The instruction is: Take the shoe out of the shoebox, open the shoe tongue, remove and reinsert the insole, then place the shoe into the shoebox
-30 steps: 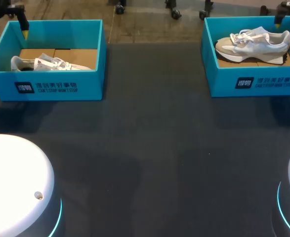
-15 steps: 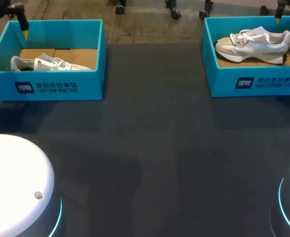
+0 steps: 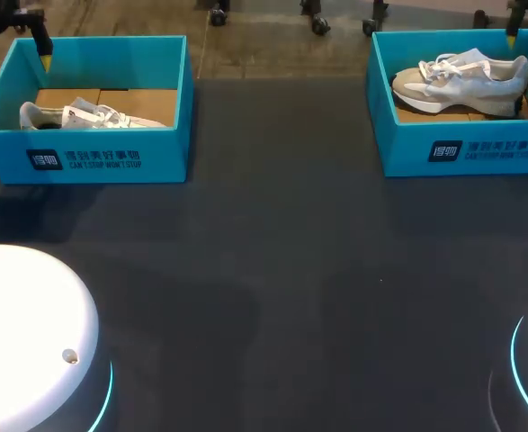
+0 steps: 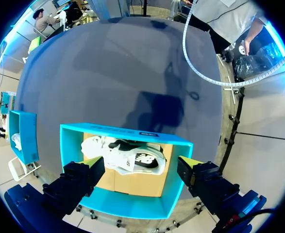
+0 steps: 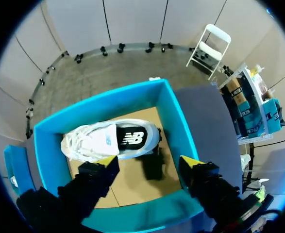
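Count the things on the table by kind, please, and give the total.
Boxes: 2 (left box, right box)
Shoes: 2 (left shoe, right shoe)
Total: 4

On the tabletop [image 3: 272,270] two boxes stand along the far edge, well apart: the left shoebox [image 3: 84,153] at the far left, the right shoebox [image 3: 461,148] at the far right. The left shoe [image 3: 93,115] lies inside the first, near its front wall. The right shoe [image 3: 461,79] lies inside the second. The left gripper [image 4: 140,167] hangs above the left shoebox, the right gripper [image 5: 148,165] above the right shoebox.
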Controlling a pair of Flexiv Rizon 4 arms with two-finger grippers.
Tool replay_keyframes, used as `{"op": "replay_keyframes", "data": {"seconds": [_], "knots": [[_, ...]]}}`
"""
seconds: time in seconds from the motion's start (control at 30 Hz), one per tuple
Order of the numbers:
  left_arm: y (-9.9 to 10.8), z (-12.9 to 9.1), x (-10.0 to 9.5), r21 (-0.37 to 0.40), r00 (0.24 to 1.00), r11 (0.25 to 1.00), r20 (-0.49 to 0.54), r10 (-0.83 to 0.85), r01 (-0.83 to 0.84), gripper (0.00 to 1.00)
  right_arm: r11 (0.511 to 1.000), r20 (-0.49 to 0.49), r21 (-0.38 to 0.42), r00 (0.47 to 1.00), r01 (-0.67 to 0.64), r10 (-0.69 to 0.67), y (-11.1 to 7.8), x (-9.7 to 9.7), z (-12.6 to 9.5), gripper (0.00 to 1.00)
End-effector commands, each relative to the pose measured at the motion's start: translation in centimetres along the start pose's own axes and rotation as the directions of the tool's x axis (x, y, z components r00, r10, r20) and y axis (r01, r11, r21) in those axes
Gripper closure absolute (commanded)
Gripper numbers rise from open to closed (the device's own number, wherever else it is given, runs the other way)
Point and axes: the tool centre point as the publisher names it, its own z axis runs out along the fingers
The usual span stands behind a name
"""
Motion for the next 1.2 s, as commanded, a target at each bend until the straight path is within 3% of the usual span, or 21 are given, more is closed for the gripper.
{"op": "replay_keyframes", "data": {"seconds": [0.03, 0.23, 0.5, 0.67, 0.83, 1.2], "knots": [[-0.2, 0.0, 0.0, -0.003, 1.0, 1.0, -0.002, 0.0, 0.0, 0.0, 0.993, 0.011, 0.115, 1.0, -0.008, 0.006, 1.1, 0.4, 2.1, 0.34], [-0.2, 0.0, 0.0, -0.003, 1.0, 1.0, -0.002, 0.0, 0.0, 0.0, 0.99, 0.015, 0.143, 1.0, -0.001, -0.002, 1.4, 0.2, 3.6, 0.27], [-0.2, 0.0, 0.0, -0.003, 1.0, 1.0, -0.002, 0.0, 0.0, 0.0, 0.983, 0.027, 0.182, 0.999, 0.013, -0.018, 1.5, 0.0, 6.1, 0.45], [-0.2, 0.0, 0.0, -0.003, 1.0, 1.0, -0.002, 0.0, 0.0, 0.0, 0.979, 0.029, 0.204, 0.999, 0.022, -0.028, 1.5, -0.1, 7.3, 0.36], [-0.2, 0.0, 0.0, -0.003, 1.0, 1.0, -0.002, 0.0, 0.0, 0.0, 0.977, 0.054, 0.211, 0.998, 0.027, -0.039, 1.7, -0.5, 7.9, 0.42], [-0.2, 0.0, 0.0, -0.003, 1.0, 1.0, -0.002, 0.0, 0.0, 0.0, 0.978, 0.078, 0.206, 0.995, 0.043, -0.061, 2.0, -0.8, 10.0, 0.41]]}}
